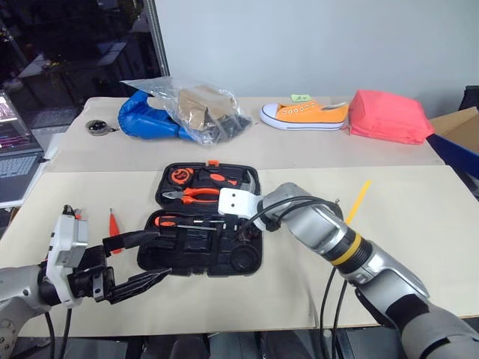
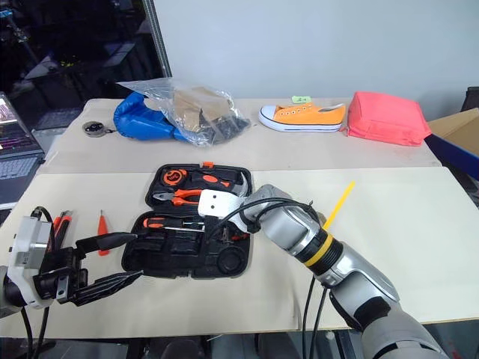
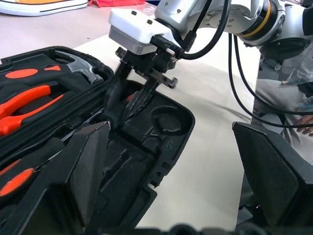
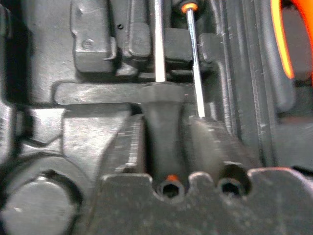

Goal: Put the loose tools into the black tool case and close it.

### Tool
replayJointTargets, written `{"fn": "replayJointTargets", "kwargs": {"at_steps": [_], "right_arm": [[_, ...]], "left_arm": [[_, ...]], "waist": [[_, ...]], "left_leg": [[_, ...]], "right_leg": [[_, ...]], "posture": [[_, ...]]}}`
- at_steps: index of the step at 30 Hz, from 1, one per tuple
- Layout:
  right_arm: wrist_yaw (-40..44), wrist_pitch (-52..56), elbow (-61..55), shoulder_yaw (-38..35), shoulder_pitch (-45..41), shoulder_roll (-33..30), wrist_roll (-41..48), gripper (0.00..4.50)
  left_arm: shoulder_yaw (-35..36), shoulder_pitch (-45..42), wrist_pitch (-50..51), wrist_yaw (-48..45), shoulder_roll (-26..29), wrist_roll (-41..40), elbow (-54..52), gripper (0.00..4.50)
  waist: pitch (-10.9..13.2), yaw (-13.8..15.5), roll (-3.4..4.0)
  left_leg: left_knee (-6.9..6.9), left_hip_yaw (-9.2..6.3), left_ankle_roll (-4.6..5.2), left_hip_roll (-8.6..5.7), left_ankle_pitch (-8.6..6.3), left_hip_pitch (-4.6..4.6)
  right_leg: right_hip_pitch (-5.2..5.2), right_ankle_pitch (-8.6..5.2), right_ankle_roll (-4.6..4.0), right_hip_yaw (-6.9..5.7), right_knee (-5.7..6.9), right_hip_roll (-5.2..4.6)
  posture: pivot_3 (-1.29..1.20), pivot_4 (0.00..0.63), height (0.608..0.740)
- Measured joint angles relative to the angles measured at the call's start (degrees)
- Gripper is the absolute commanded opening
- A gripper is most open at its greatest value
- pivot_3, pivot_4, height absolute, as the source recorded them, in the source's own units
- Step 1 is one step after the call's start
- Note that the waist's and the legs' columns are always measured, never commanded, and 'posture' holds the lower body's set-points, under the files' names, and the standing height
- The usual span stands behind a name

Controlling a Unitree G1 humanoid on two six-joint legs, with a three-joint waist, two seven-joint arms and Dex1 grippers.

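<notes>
Orange sneaker [image 1: 304, 114], pink pouch [image 1: 389, 116], blue boxing glove

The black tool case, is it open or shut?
Open. The black tool case lies flat on the table with both halves spread, so its slots show, with the pliers and a screwdriver sitting inside.

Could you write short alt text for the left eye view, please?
The right gripper reaches into the open black tool case on a beige table; the open left gripper waits beside it, near a small orange screwdriver.
</notes>
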Motion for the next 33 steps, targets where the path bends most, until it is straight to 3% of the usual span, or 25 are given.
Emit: {"fn": "replayJointTargets", "kwargs": {"at_steps": [3,5,9,11,14,18,23,33], "right_arm": [[0.9,-5.7,-0.8,-3.1,3.4,0.0,2.4,2.85],[2.8,-10.1,-1.7,-9.1,7.0,1.8,8.1,2.85],[3.5,-11.1,-3.8,-16.9,9.2,4.2,15.8,1.87],[1.3,-10.8,-4.9,-20.1,10.7,4.6,17.1,1.00],[-3.9,-11.6,-5.8,-21.7,16.0,5.7,16.4,0.08],[-10.1,-14.2,-5.8,-20.9,22.2,6.9,12.6,0.08],[-13.3,-17.3,-5.3,-15.1,24.1,7.1,6.8,0.08],[-11.1,-29.0,0.0,-5.6,18.9,2.3,-4.9,0.08]], "left_arm": [[0.1,0.2,0.0,-0.1,0.1,0.2,0.2,4.29],[0.1,0.3,0.0,-0.1,0.1,0.6,0.6,4.29],[0.1,0.3,-0.1,0.1,0.0,0.9,1.1,4.29],[0.2,0.3,-0.1,0.1,-0.1,1.2,1.4,4.29],[0.3,0.9,-0.1,0.4,-0.7,1.2,1.4,4.29],[1.0,1.2,-0.1,1.2,-0.9,1.2,1.4,4.29],[1.1,2.3,-0.1,1.7,-0.9,1.1,1.3,4.29],[2.7,5.0,-0.2,2.8,-2.0,1.3,0.0,4.29]], "waist": [[0.0,0.2,0.00],[0.0,0.2,-0.03],[0.0,0.1,-0.02],[0.0,0.2,-0.03],[0.0,0.6,-0.04],[0.0,1.0,-0.04],[0.0,1.1,-0.04],[-0.1,1.3,-0.21]], "left_leg": [[-0.01,-0.01,-0.07,-0.03,-0.05,-0.08],[-0.05,-0.03,-0.07,-0.07,-0.06,-0.12],[-0.02,-0.08,-0.08,0.00,-0.07,-0.08],[0.01,-0.06,-0.09,0.00,-0.07,0.00],[0.00,-0.03,-0.10,0.00,-0.07,0.06],[-0.01,0.09,-0.10,0.00,-0.07,0.04],[-0.01,0.11,-0.10,0.02,-0.06,0.08],[-0.02,0.21,-0.12,0.14,-0.07,0.77]], "right_leg": [[-0.05,-0.04,0.04,0.00,-0.01,0.00],[-0.07,-0.04,0.04,0.01,-0.04,0.03],[-0.02,-0.03,0.04,0.01,0.01,0.02],[0.08,-0.03,0.04,0.01,0.00,-0.01],[0.13,-0.04,0.05,0.03,0.00,-0.01],[0.03,-0.04,0.04,0.10,0.00,0.01],[0.03,-0.05,0.02,0.10,0.01,0.05],[0.38,-0.31,0.16,0.14,-0.02,-0.02]], "posture": [[0.00,0.150,0.740],[0.00,0.150,0.740],[0.00,0.150,0.740],[0.00,0.150,0.740],[0.00,0.150,0.740],[0.00,0.150,0.740],[0.00,0.150,0.740],[0.00,0.150,0.740]]}}
